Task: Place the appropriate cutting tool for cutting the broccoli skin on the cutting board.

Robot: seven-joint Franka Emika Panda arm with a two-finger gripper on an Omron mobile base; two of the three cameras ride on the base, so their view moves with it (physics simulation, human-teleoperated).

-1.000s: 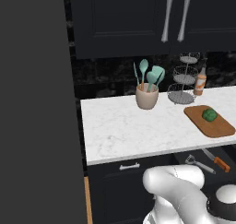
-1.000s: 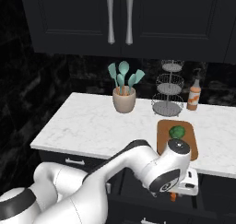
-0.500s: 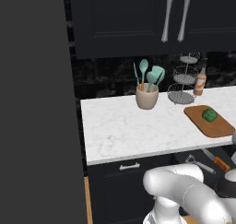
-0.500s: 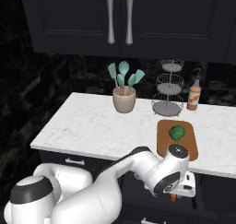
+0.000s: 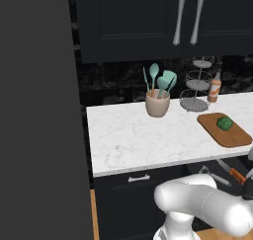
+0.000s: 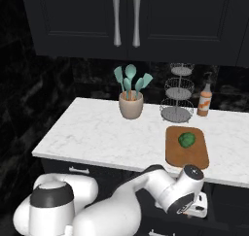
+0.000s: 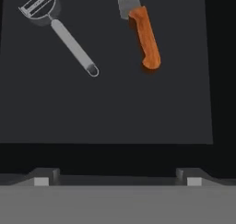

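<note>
**Gripper above open drawer**

Gripper [image 7: 115,181] spread, empty. Cutting tool [image 7: 140,25] at frame top (orange handle nearest), lying in drawer beside peeler [image 7: 57,29]. Broccoli [image 6: 186,139] resting on cutting board [image 6: 186,156], right side of surface [image 6: 97,133].

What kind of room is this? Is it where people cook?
Yes, it looks like a kitchen. There is a white marble counter, dark cupboards with silver handles, a beige pot of teal spatulas, and a brown wooden cutting board holding green broccoli.

Dim, flat rendered light, soft blur
</note>
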